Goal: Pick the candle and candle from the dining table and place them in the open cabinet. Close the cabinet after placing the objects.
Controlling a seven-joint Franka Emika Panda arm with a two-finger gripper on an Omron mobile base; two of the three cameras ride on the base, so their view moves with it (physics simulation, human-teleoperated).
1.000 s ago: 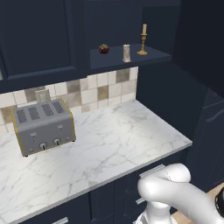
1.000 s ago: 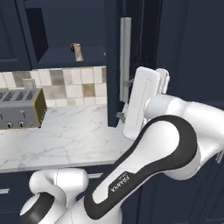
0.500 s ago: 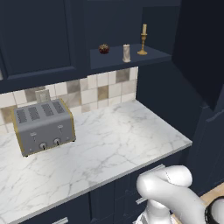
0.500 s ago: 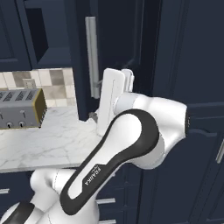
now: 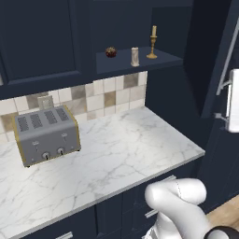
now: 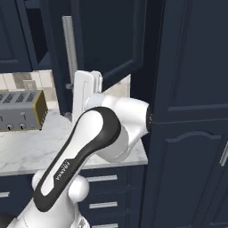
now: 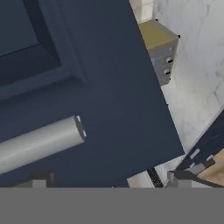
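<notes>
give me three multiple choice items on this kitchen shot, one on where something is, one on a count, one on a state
1. Where does the taper candle stand?
A. on the counter beside the toaster
B. on the shelf of the open cabinet
C. on the floor

2. How many small things stand on that shelf?
A. one
B. three
C. five

3. How is the cabinet door?
A. swung open
B. fully shut
C. taken off

Answers:
1. B: in the left base view the taper stands on the cabinet shelf, high above the toaster.
2. B: a dark round thing, the stub candle and the taper.
3. A: the door juts out from the cabinet, with the gripper at its silver handle, jaws open.
</notes>
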